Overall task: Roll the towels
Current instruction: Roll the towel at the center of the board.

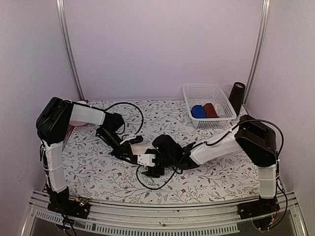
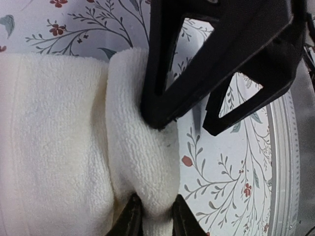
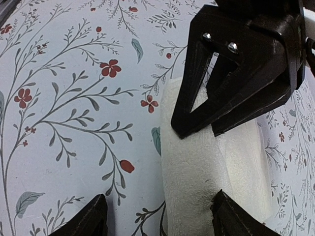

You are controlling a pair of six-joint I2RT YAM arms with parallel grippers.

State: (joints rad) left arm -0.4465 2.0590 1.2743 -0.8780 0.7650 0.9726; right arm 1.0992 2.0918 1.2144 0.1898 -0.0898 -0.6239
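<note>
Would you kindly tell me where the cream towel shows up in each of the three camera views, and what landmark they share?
Top external: the cream towel is a small pale patch just left of centre, in the lower half.
Left wrist: it fills the left half, with a raised fold near the middle.
Right wrist: a pale band from centre to bottom edge.
Shared landmark: the floral tablecloth beneath it.

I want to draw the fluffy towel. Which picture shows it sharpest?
Left wrist view: the cream towel fills half the frame, loops crisp. Right wrist view: sharp too, but less towel. Top view: evenly lit, towel small, mostly hidden.
</note>
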